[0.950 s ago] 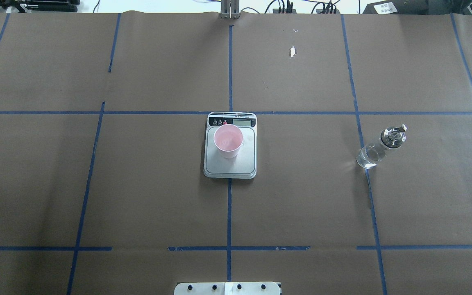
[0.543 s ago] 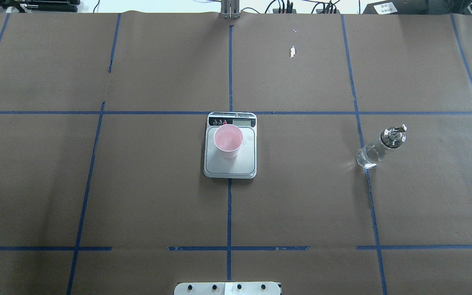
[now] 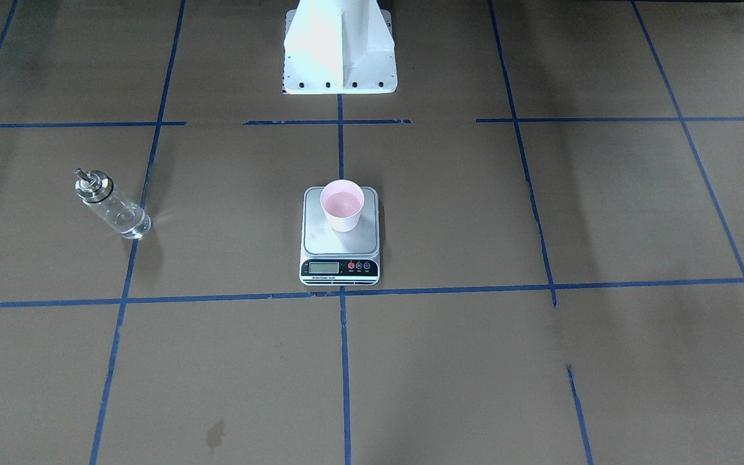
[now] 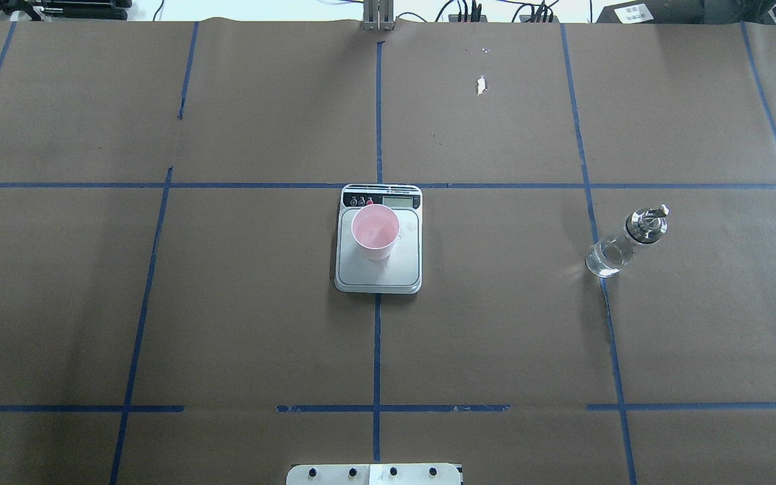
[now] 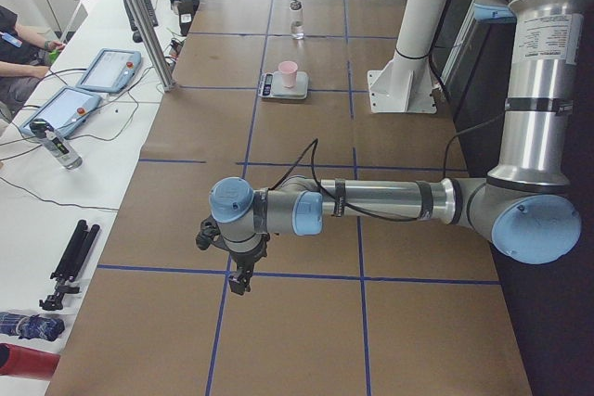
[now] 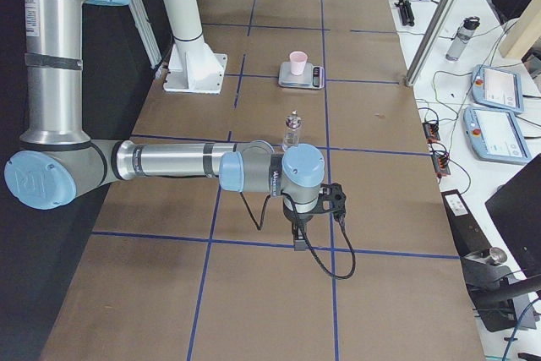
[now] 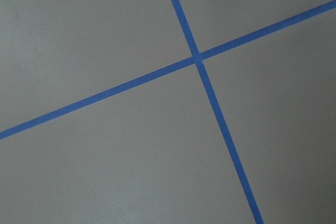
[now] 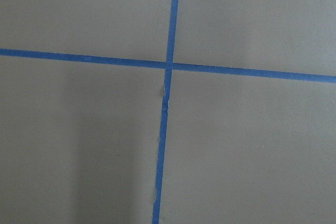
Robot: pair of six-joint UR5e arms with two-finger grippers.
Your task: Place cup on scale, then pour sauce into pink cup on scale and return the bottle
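Change: nothing has moved since the earlier overhead frames; cup, scale and bottle sit in the same spots.
Cup: the cup (image 4: 375, 232) stands upright on the scale (image 4: 378, 273), on the half of the platform nearer the display strip, open end up, pink inside.
Scale: flat on the brown paper surface (image 4: 260, 303), on the central blue tape line, with its display strip on the side away from the robot.
Bottle: the bottle (image 4: 620, 246) stands on the surface by a blue tape line on the robot's right, well apart from the scale, metal collar and spout on top; nothing touches it.
Sauce: clear liquid is hard to make out in the glass; whether the cup holds any, I cannot tell.
Left arm: the left arm (image 5: 371, 199) reaches well above the surface at the robot's left end, far from the scale.
Left jaws: seen only from the side view; whether apart or together, I cannot tell.
Right arm: the right arm (image 6: 169, 161) stretches out at the robot's right end, nearer the camera than the bottle.
Right jaws: likewise only in a side view; cannot tell.
Wrist views: each shows only crossed blue tape on brown paper.
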